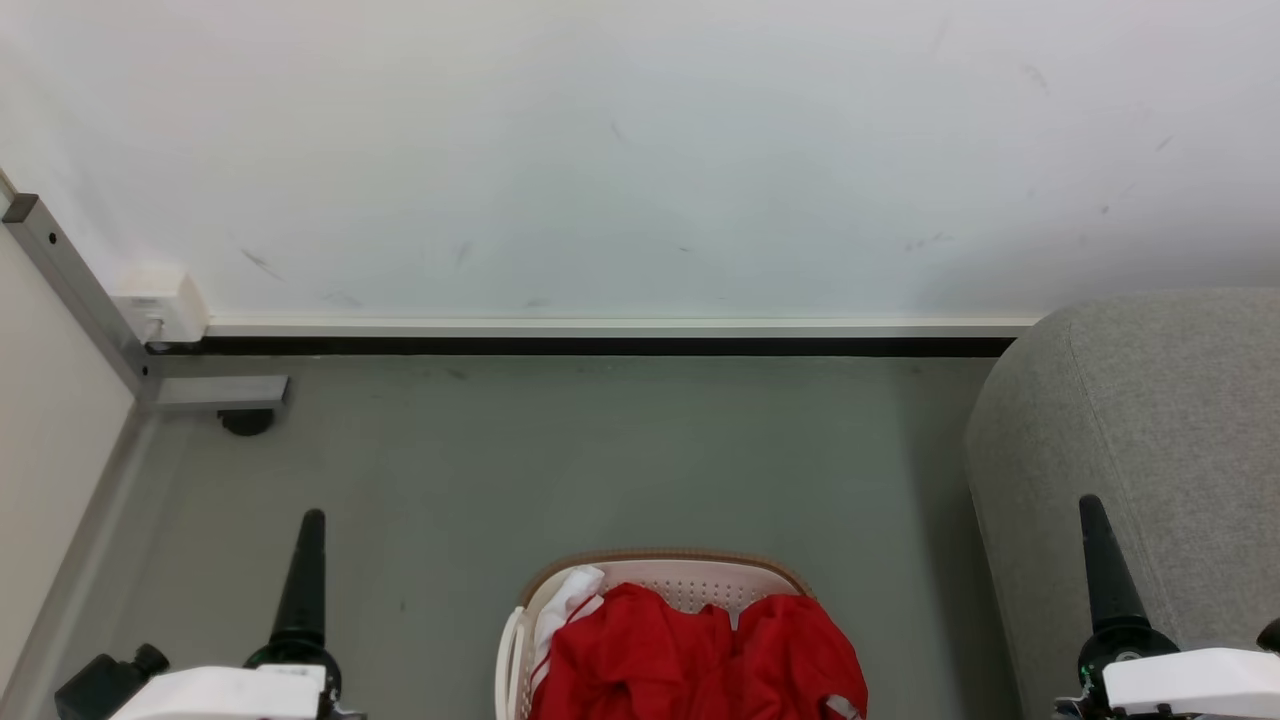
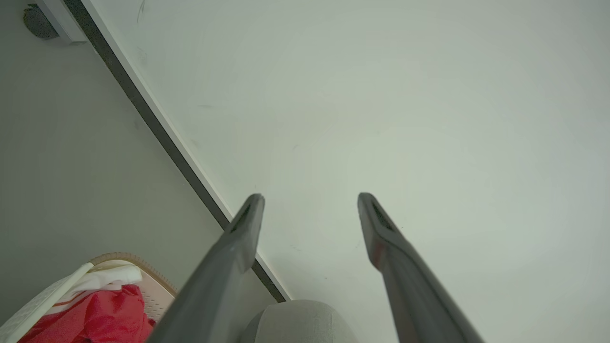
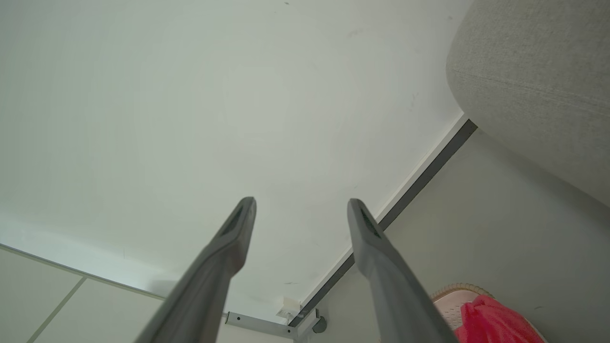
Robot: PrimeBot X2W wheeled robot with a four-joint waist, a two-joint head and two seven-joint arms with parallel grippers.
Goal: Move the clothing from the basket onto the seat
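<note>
- We log the clothing [image 1: 700, 650], red, heaped in the basket [image 1: 660, 553] at bottom centre
- The seat [image 1: 1150, 420], grey, at the right edge
- Our left gripper [image 2: 310, 200] and right gripper [image 3: 300, 205]: jaws spread wide, holding nothing

Crumpled red clothing [image 1: 700, 650] heaped in the brown-rimmed white basket [image 1: 662, 556] on the floor [image 1: 560, 460], grey seat [image 1: 1150, 420] nearby, right.

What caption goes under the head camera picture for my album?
Red clothing heaped in the basket on the floor, grey seat at the right.

Clothing [image 1: 700, 650] in basket [image 1: 690, 572], left of seat [image 1: 1150, 420].
</note>
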